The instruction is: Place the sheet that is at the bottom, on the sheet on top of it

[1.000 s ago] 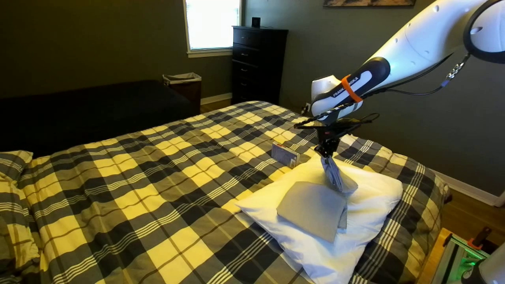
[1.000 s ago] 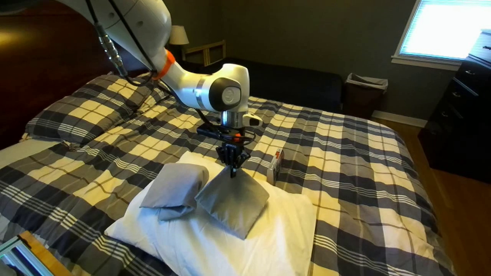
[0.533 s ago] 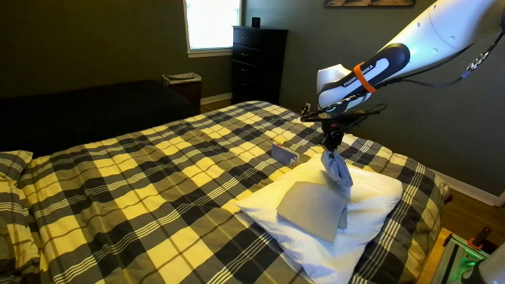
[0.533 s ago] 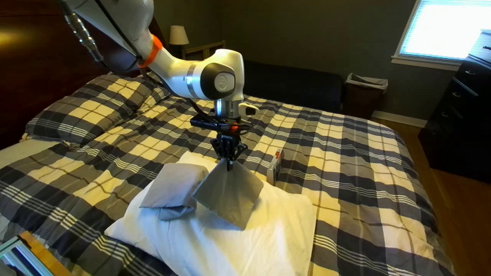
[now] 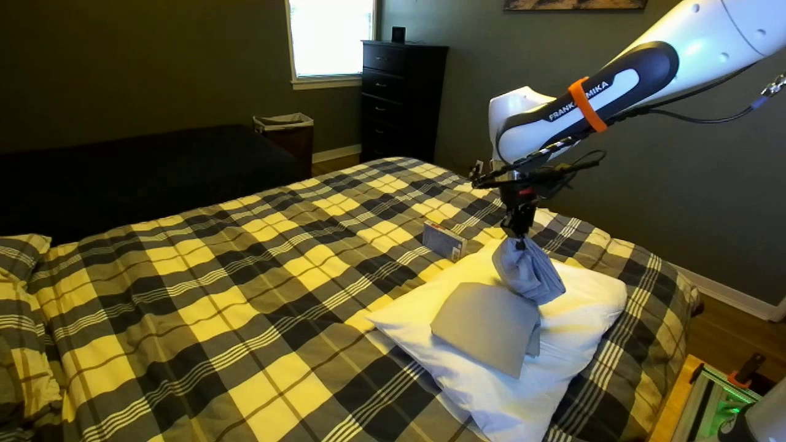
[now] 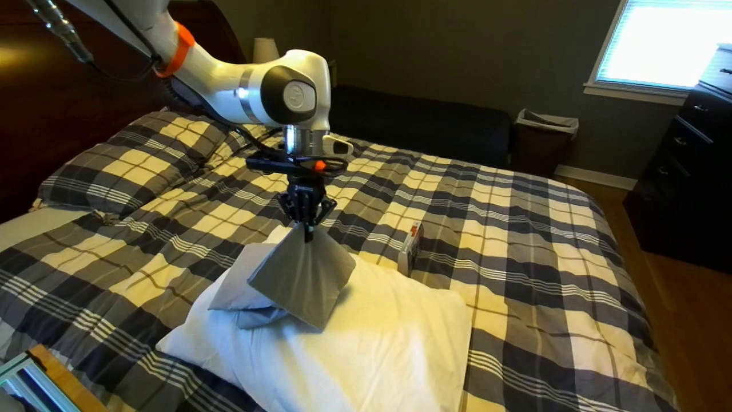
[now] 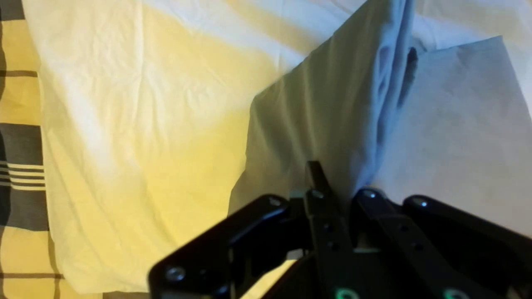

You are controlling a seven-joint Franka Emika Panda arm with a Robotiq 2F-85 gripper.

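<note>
My gripper (image 5: 521, 242) (image 6: 309, 233) is shut on one corner of a folded grey sheet (image 5: 528, 273) (image 6: 306, 280), which hangs from the fingers. In the wrist view the gripper (image 7: 336, 178) pinches this sheet (image 7: 316, 112), and the fingers partly hide it. A second folded grey sheet (image 5: 485, 325) lies on the white pillow (image 5: 577, 294) (image 6: 406, 343). In an exterior view the hanging sheet covers part of this second sheet (image 6: 237, 286). It shows at the right in the wrist view (image 7: 469, 133). I cannot tell whether the two sheets touch.
The pillow lies on a plaid bedspread (image 5: 258, 307). A small box (image 5: 443, 241) (image 6: 410, 249) stands on edge beside the pillow. Plaid bed pillows (image 6: 143, 154) lie by the headboard. A wood-edged metal frame (image 6: 63, 377) is at the bed's near side.
My gripper has risen and carried the held sheet off the pillow's middle toward the second sheet. The held sheet hangs more freely. The second sheet has not moved.
</note>
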